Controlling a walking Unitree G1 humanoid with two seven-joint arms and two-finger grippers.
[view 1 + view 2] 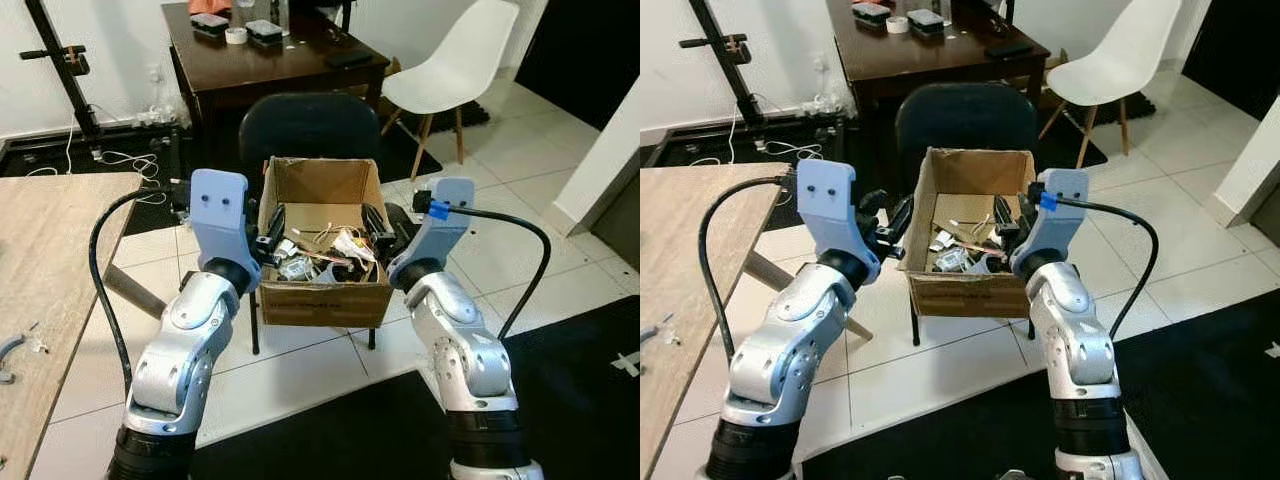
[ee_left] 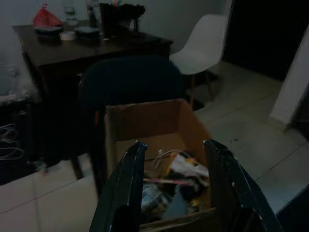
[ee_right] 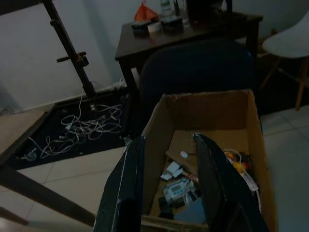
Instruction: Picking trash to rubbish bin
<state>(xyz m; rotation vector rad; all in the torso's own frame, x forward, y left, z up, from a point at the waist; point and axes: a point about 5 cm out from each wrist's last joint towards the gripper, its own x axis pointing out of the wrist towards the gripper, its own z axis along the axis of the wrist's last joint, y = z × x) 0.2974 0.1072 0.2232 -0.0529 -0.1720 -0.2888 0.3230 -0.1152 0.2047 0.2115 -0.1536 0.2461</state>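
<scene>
Left gripper [image 2: 174, 188] is hanging spread and empty, right gripper [image 3: 166, 186] likewise | cardboard box [image 1: 325, 300] of trash [image 1: 320, 255] is sitting on the chair [image 1: 310, 125] between and just ahead of both | risk: you're reaching unevenly, nudging the box off its seat.

Brown corrugated cardboard box [image 1: 325, 300] holds a mixed white, yellow and grey trash jumble [image 1: 322, 255]. Behind it sit a dark navy padded chair [image 1: 310, 125], a dark brown wooden tabletop [image 1: 275, 60] and a white moulded plastic chair [image 1: 455, 65]. Pale floor tiles [image 1: 300, 370] meet a black rug [image 1: 580, 380].
</scene>
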